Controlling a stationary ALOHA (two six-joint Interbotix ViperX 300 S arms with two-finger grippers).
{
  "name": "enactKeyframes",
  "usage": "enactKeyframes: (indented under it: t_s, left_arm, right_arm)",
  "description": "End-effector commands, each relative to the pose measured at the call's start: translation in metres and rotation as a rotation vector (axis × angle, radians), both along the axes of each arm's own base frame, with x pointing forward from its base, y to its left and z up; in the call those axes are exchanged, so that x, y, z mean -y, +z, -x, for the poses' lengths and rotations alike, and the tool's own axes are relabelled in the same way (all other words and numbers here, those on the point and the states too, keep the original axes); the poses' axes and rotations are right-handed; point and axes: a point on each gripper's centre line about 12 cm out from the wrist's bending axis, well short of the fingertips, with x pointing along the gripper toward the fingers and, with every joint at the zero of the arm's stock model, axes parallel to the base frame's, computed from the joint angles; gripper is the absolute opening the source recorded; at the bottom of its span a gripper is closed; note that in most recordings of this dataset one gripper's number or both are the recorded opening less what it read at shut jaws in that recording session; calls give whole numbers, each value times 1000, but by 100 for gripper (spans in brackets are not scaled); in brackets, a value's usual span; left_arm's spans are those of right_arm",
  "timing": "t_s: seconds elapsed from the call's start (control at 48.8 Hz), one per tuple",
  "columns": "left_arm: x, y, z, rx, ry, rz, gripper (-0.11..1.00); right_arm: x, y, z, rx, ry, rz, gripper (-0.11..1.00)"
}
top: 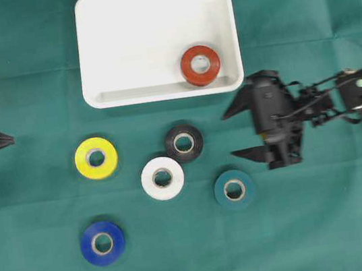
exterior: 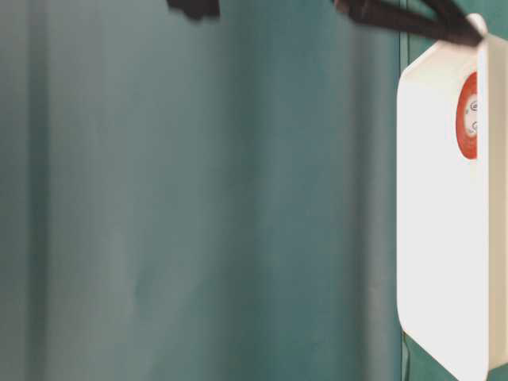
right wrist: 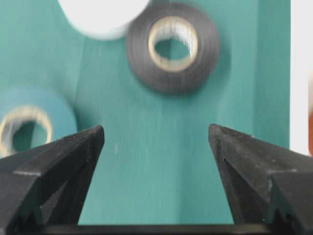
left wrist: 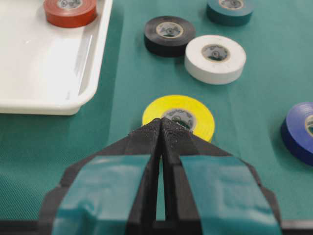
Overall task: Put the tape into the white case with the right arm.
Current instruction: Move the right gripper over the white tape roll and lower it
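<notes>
Shallow white plastic rectangular case [top: 157,42] as landmark. Red tape roll [top: 200,65] lies flat inside, near its lower-right corner. Black skeletal right gripper [top: 235,133] just below that corner, jaws spread wide, holding nothing. Black tape roll [top: 183,142] below the case. Teal-marked left gripper [left wrist: 161,128] far left, jaws pressed together, holding nothing.

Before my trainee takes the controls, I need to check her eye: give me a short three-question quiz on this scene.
1. How many tape rolls lie on the cloth outside the white case?
2. True or false: the right gripper holds a roll.
3. Which roll is already in the case: A) yellow tape, B) red tape, C) black tape?

Key:
1. Five.
2. False; its jaws are open and empty.
3. B, the red tape.
</notes>
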Motion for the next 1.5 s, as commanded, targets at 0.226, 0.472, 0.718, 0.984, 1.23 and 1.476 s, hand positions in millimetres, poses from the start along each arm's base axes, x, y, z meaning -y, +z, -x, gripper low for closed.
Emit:
enactKeyframes:
  t_s: [0.226,0.472,0.718,0.984,1.23,1.476]
  left_arm:
    - [0,4,-1,9,2,3,0]
    - [0,4,-1,9,2,3,0]
    - [0,3,-1,8,2,3,0]
    - [0,3,-1,8,2,3,0]
    - [0,3,-1,8,2,3,0]
    - [0,3,-1,8,2,3,0]
  right_arm:
    - [-10,5,-68,47,15,-2,53]
    - [-21,4,-106,66,31,-1,53]
    - [-31,1,-131,65,43,4,53]
    - [-29,-6,-135,9,31,23,53]
    - [-27,-11,-133,-26,45,62,53]
    - [-25,-22,-132,-91,35,83,53]
